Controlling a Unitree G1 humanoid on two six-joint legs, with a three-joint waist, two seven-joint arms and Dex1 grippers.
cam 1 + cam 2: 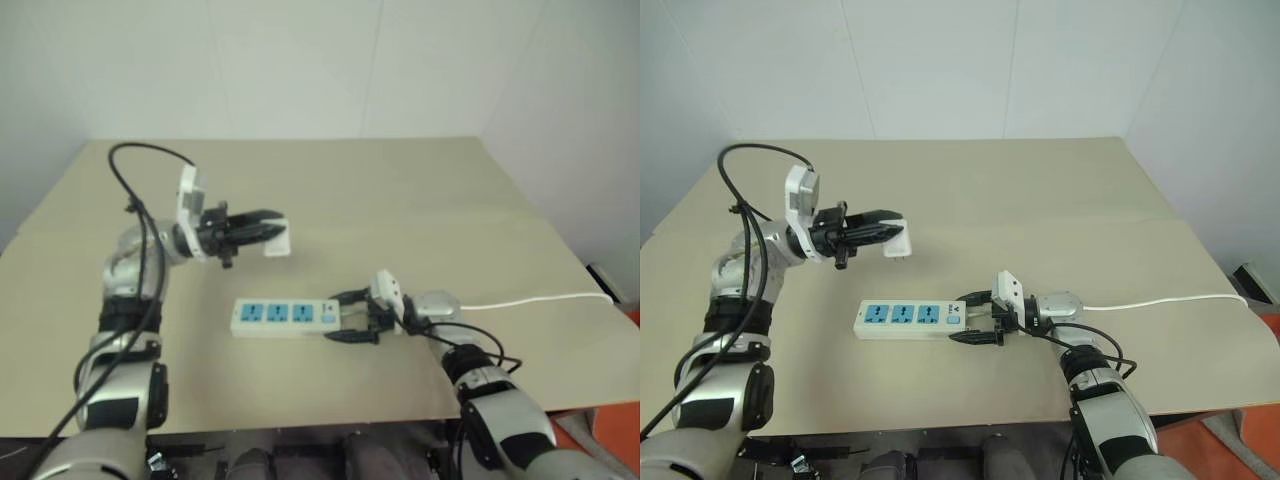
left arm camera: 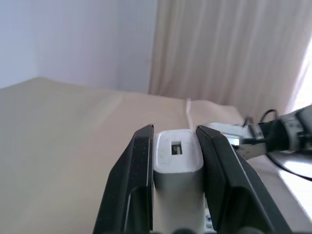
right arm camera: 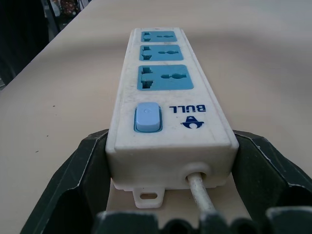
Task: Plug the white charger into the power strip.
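Right gripper point(image 1: 976, 318), nearest item: two black fingers spread to either side of the switch end of the power strip point(image 1: 908, 319), one at each long edge. In the right wrist view they flank that end closely, but whether the pads actually press the casing cannot be made out, and the lower corners of the strip are hidden behind them. Power strip: long white bar lying flat on the tan table point(image 1: 420, 190), three blue socket faces in a row, a pale blue rocker switch point(image 3: 147, 117) and blue printed lettering at the near end, and a small mounting tab beneath the cord exit. Cord point(image 1: 1170, 299): thin, white, leaves the switch end, passes behind the right wrist and runs across the table to its right edge, where it is cut off. Left gripper point(image 1: 876, 231): raised above the table beyond the strip and pointing sideways toward the robot's right, fingers pinching the white charger point(image 1: 896, 243) between them. Charger: small, boxy, white with rounded corners, well apart from the strip and clear of the tabletop; the left wrist view shows a small rectangular port on its outward end face point(image 2: 176, 147). Its flanks are covered by the fingers, and its prongs are hard to tell. Beyond the table, a plain pale wall.
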